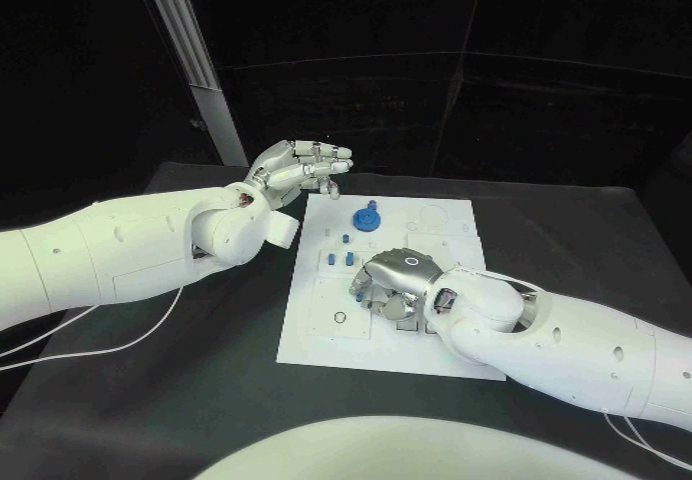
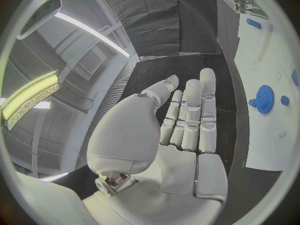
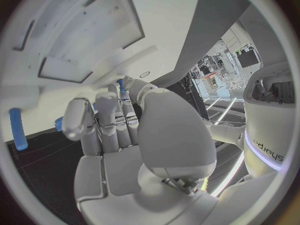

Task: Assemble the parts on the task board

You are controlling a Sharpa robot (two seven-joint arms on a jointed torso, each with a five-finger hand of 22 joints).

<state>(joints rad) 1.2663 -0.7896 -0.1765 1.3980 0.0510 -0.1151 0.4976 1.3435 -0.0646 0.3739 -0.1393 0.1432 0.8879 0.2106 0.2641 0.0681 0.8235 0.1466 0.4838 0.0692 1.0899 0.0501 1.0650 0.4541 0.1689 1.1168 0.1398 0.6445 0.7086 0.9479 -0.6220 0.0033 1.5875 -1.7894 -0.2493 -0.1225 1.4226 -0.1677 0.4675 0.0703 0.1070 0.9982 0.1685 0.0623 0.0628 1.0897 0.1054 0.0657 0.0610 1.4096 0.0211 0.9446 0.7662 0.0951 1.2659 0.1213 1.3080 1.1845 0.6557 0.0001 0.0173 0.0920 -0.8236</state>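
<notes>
The right hand (image 1: 392, 283) pinches a small blue peg (image 3: 120, 84) (it could slip and drop); the left hand (image 1: 300, 166) waits, fingers straight and empty.

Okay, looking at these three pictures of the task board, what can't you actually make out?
- Head view: the right hand covers the task board beneath it, hiding any part it holds.
- Right wrist view: a blue part shows between its fingers; grip unclear.
- Left wrist view: the blue gear sits near the rim, teeth too small.
</notes>
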